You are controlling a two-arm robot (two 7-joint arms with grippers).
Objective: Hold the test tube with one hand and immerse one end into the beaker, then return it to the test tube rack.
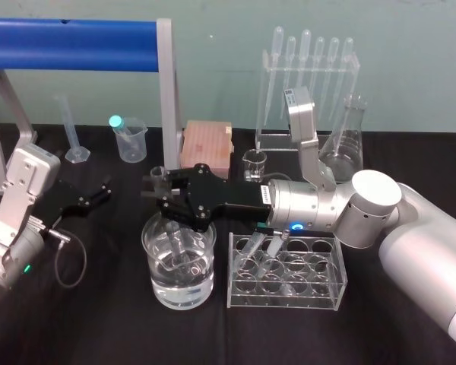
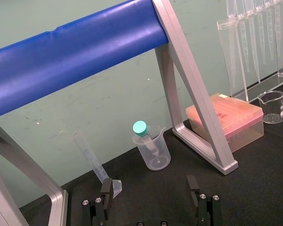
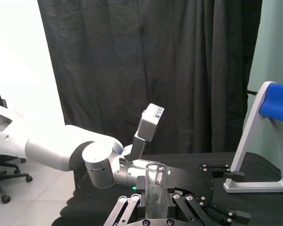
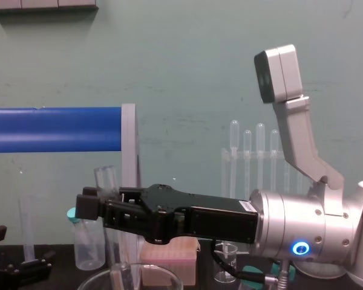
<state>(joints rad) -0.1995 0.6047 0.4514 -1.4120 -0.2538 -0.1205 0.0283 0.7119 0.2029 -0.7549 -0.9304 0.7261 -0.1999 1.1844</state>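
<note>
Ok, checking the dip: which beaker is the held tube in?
The wide glass beaker holding water, in front; the plastic beaker and tiny glass beaker stand farther back.

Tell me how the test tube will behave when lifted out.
Probably fragile: the test tube is thin clear glass, pinched by the right gripper. Likely slippery: its lower end sits in liquid in the beaker. The left gripper rests open aside.

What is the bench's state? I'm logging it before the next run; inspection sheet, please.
Surface: black table, no spill seen.
Job's things: test tube, lower end in the water-filled beaker; test tube rack beside it.
Clutter: pipette stand, flask, pink tip box behind.
Grippers: right gripper shut on the test tube over the beaker; left gripper open, parked left.
Cables: cable looped near left gripper.
Surroundings: blue bar on grey frame.
</note>
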